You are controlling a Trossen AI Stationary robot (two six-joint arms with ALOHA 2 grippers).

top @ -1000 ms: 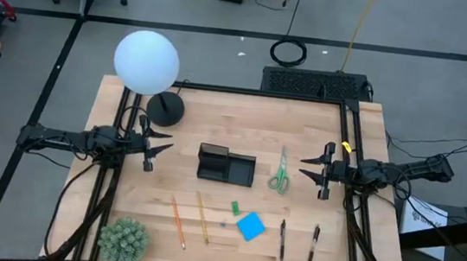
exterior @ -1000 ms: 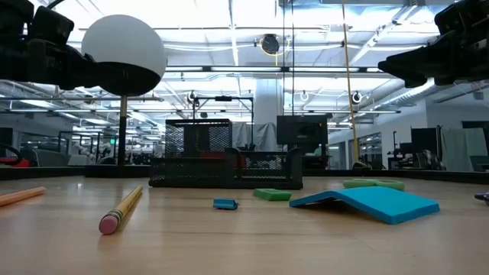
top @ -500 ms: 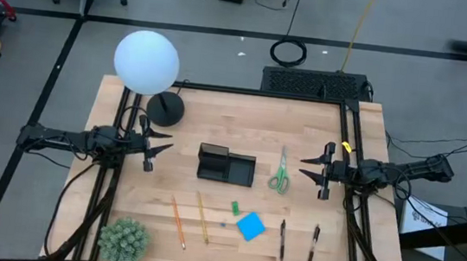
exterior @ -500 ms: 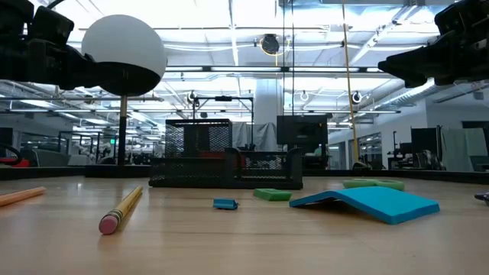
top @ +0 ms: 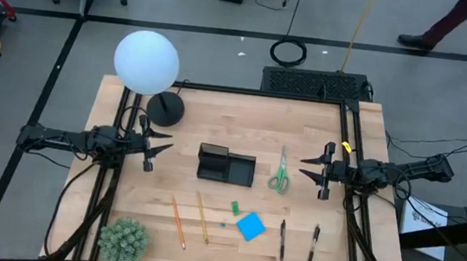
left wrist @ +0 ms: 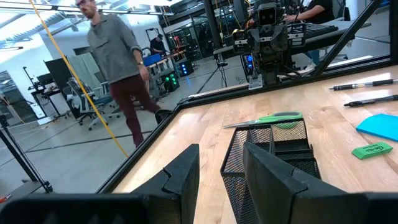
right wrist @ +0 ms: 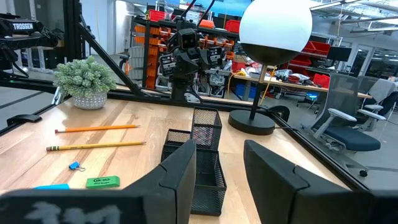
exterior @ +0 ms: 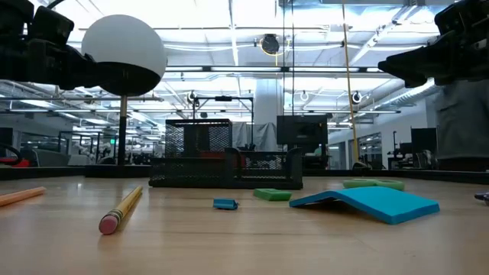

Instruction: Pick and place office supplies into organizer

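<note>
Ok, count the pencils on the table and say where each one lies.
2. One pencil lies near the front edge, right of the plant; the other pencil lies just right of it, left of the blue pad.

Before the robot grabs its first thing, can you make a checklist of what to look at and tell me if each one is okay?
1. Left gripper open and empty, beside the organizer: ok.
2. Right gripper open and empty, beside the green-handled scissors: ok.
3. Organizer upright, nothing seen inside: ok.
4. Scissors lying flat, touching nothing else: ok.
5. Two pencils, blue pad and two pens spread apart near the front edge: ok.
6. Person walking past the table's far side; clear of the arms: ok.
</note>
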